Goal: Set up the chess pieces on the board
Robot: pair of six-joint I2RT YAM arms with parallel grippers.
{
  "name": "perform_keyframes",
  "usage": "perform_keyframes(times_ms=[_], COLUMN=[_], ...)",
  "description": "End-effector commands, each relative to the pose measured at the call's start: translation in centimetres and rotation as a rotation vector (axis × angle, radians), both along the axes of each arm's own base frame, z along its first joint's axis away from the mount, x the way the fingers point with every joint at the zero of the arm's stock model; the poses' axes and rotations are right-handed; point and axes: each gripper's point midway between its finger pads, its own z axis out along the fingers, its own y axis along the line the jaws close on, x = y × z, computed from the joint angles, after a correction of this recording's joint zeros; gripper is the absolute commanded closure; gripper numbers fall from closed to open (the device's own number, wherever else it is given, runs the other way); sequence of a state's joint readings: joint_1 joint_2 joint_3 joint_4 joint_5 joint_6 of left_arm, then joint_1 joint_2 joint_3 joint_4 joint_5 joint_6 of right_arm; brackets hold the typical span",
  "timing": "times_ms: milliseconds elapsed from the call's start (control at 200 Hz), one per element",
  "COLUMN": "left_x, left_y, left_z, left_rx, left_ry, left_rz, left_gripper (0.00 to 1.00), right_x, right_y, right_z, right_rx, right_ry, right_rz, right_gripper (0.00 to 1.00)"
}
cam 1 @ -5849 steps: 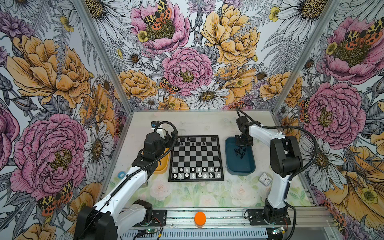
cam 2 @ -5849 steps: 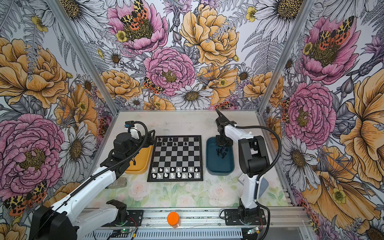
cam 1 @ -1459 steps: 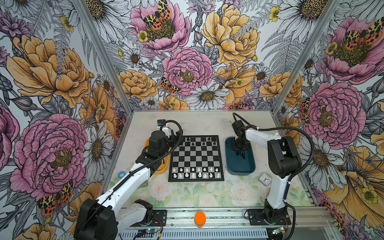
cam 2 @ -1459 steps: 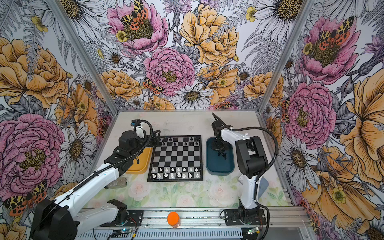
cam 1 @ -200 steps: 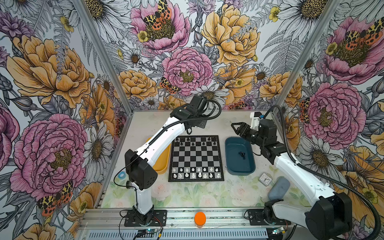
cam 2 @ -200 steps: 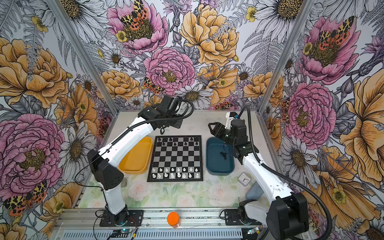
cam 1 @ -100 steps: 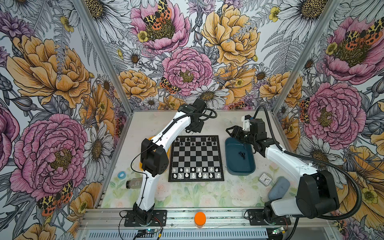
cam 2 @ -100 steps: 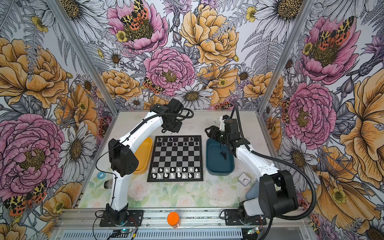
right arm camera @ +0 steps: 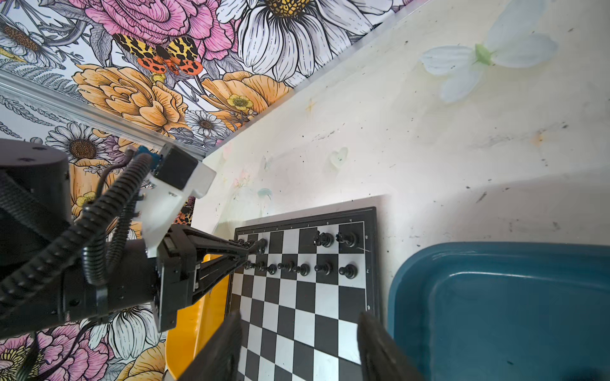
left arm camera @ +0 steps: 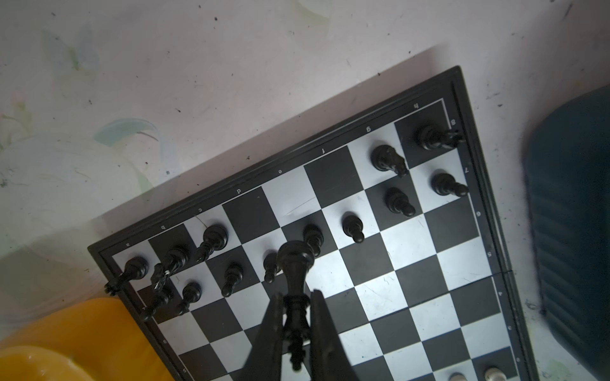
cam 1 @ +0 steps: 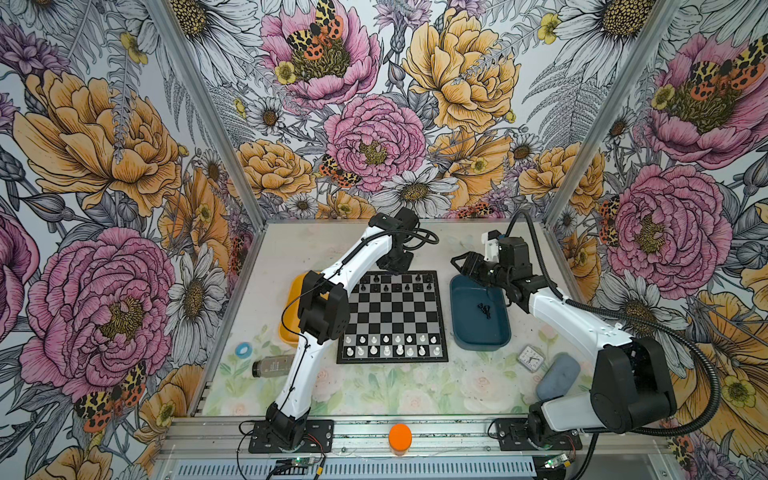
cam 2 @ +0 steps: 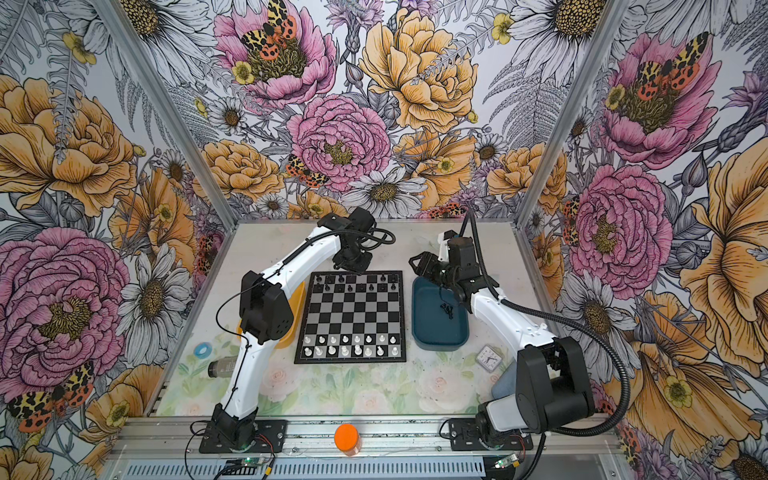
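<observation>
Floral tabletop (cam 1: 374, 395), bottle (cam 1: 272, 367), ring (cam 1: 243, 350) and clock (cam 1: 530, 358) near the board (cam 1: 392, 316)

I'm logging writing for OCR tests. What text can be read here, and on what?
"a b c d e f g h": far border of the board, left wrist view.
"8 7 6 5 4": the board's side border.
Clock dial, bottle label: too small to read.

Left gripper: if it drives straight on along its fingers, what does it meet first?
The left gripper is shut on a tall black piece, base leading. That base would probably touch the board first, among the black pawns near its far edge; depth is unclear, so it may clip a pawn instead.
</observation>
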State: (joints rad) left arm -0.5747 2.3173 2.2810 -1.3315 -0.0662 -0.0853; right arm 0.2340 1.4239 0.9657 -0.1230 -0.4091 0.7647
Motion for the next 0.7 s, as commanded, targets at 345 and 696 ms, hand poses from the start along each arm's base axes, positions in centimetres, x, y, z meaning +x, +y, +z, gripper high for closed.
perform_keyframes(times_ms=[345,696], left_x=[1.4,1.6], left_y=[-0.9,-0.3], left_z=[-0.8,-2.1], left_rx=[-0.023,-0.009], left_ry=[0.003,0.027], left_rz=[-0.014,0.002], left_gripper=[1.00,1.00], right_x=[0.6,0.8], right_y=[-0.2,-0.3], right_z=[-0.4,-1.0], right_rx=[-0.008,-0.007], right_ry=[0.000,0.018], right_rz=[0.004,0.004], right_gripper=[0.43,0.43])
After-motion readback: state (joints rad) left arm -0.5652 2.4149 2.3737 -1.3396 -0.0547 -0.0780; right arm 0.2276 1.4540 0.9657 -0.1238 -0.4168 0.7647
